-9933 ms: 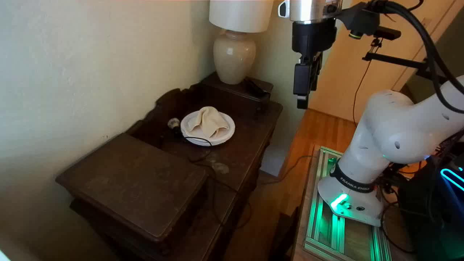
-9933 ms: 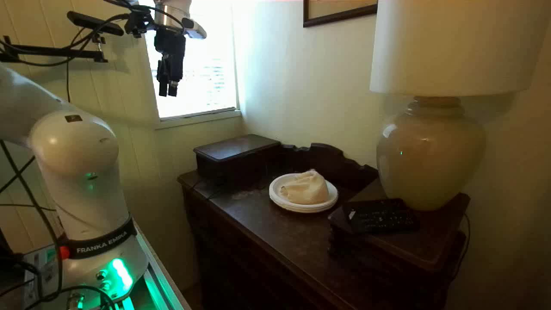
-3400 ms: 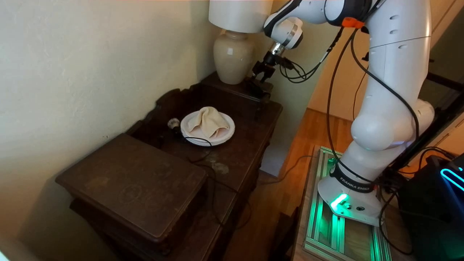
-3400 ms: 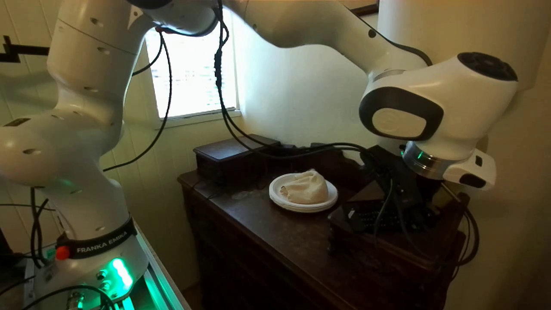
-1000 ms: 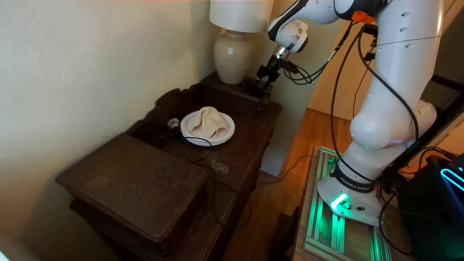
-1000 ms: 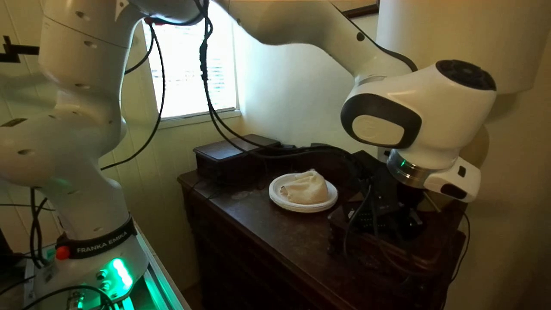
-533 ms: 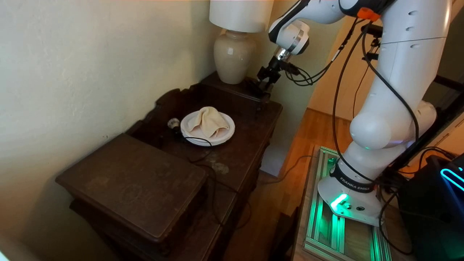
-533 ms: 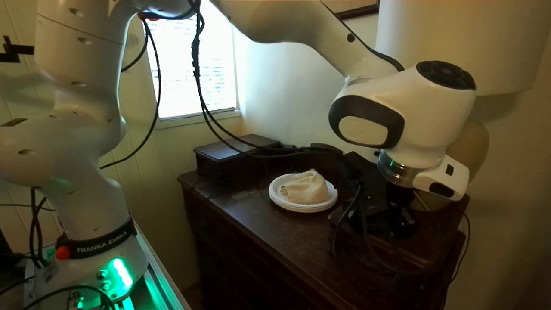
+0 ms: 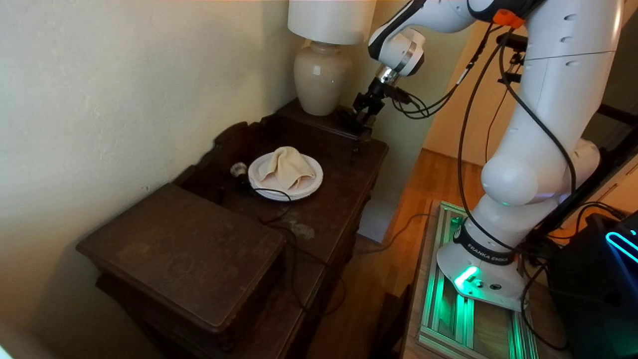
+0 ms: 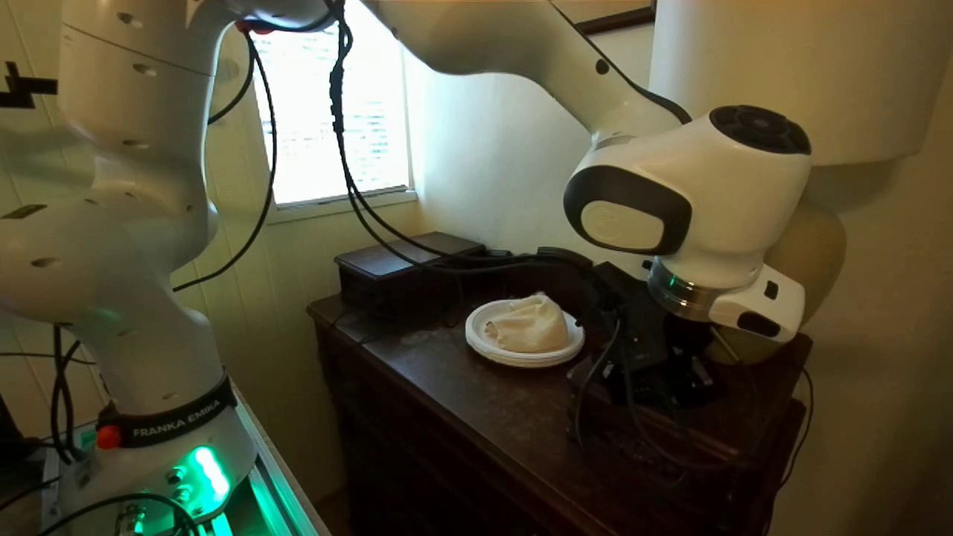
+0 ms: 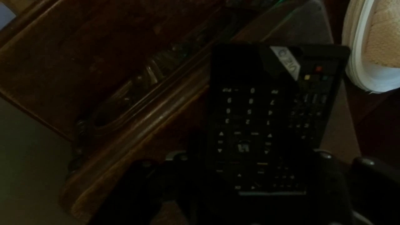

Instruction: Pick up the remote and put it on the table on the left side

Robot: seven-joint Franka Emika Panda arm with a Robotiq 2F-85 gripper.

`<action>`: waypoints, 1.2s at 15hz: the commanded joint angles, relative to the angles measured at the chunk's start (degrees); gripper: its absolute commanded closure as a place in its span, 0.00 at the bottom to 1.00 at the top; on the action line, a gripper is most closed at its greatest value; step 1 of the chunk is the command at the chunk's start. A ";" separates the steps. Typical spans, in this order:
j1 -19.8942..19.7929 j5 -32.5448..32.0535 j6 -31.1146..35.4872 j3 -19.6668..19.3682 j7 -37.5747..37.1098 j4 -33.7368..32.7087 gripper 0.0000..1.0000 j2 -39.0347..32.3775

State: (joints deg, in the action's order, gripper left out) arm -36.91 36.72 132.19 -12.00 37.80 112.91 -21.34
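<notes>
Since the earliest frame the arm (image 10: 521, 45) has swung right; at the dresser's (image 10: 476, 402) left end, placing remains to do; past the plates (image 10: 521, 360), on the raised right end, the remote (image 11: 250, 109) lies reached but seemingly unlifted, the gripper (image 11: 250, 156) spread to either side, apparently not clasping it

My arm (image 9: 553, 94): glossy white, rounded joints, small oval dimples (image 10: 145, 70), one thin dark seam (image 9: 570, 56). Orange-red band (image 9: 508, 18) up top. Black collar (image 10: 177, 423) low down, FRANKA EMIKA in pale capitals, red button (image 10: 109, 436) at its edge. White foot (image 9: 486, 274), short green light strip (image 10: 211, 473). Wrist ring (image 10: 681, 294) silver. Joint cap (image 10: 761, 128) dark, round. Black cables (image 10: 336, 112) run outside. My gripper (image 11: 251, 156): mostly black.
</notes>
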 commanded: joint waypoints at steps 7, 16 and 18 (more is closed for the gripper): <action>1.28 -0.15 2.85 0.06 2.10 4.54 0.65 3.10; 8.35 -14.71 30.85 -3.53 1.86 27.52 0.65 18.32; 9.11 -17.58 39.35 -2.72 2.90 33.25 0.65 20.94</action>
State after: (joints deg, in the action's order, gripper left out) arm -29.67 23.56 161.98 -14.54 39.39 136.49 -7.14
